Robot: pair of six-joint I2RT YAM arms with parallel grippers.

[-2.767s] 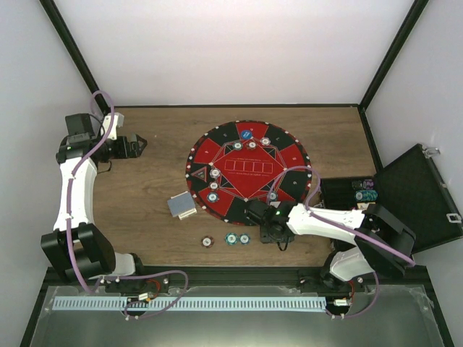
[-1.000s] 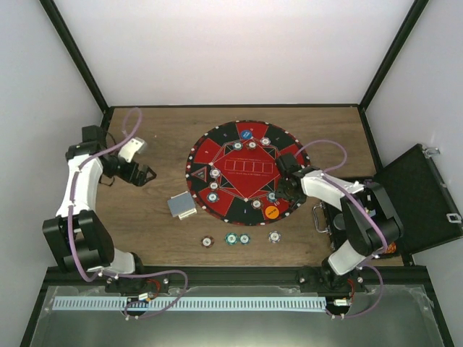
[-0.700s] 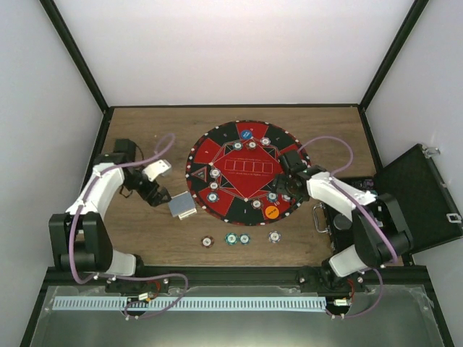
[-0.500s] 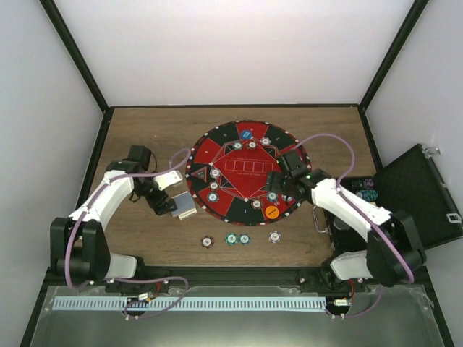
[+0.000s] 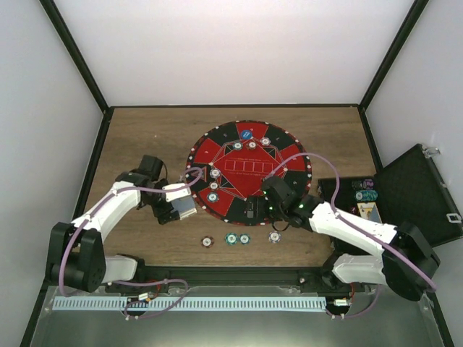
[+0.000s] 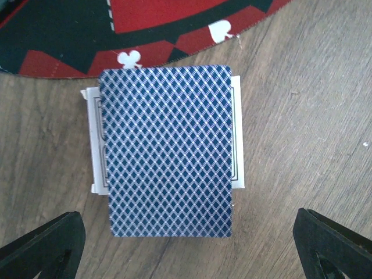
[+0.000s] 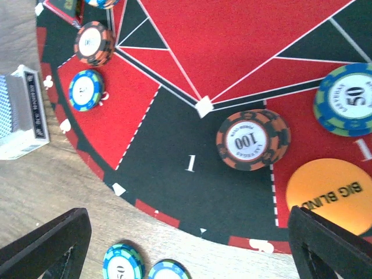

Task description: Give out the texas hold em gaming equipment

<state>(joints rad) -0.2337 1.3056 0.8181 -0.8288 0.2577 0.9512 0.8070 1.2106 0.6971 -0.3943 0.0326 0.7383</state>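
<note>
From above, the mat (image 5: pixel 224 137) lay in the middle of the desk (image 5: pixel 145 130), with single chips set round its rim. They seemed to be three per seat, so I judged the sharing out partly done. Four spare chips (image 5: pixel 231 238) sat in a row on the desk near the mat's near edge. The left tool (image 5: pixel 176 210) hung over the deck (image 5: pixel 186 204), which lay just beside the mat's left edge. The right tool (image 5: pixel 275 213) hung above the mat's near rim. The open case (image 5: pixel 419 195) stood at the far right.

In the left wrist view, the deck (image 6: pixel 168 151) lay face down on a white holder (image 6: pixel 238 139), showing a blue diamond pattern and no writing. The left tool (image 6: pixel 186 244) was spread wide on both sides of the deck's near end and gripped nothing — probably lined up to take the cards.

In the right wrist view, the right tool (image 7: pixel 189 244) was also released and empty. Below it, a brown chip (image 7: pixel 253 139) read "100", a teal chip (image 7: pixel 347 99) read "50", and the orange disc (image 7: pixel 328 195) read "BIG BLIND", though the frame edge cut it off. The mat (image 7: pixel 174 174) bore a white "1" — likely the seat number.
</note>
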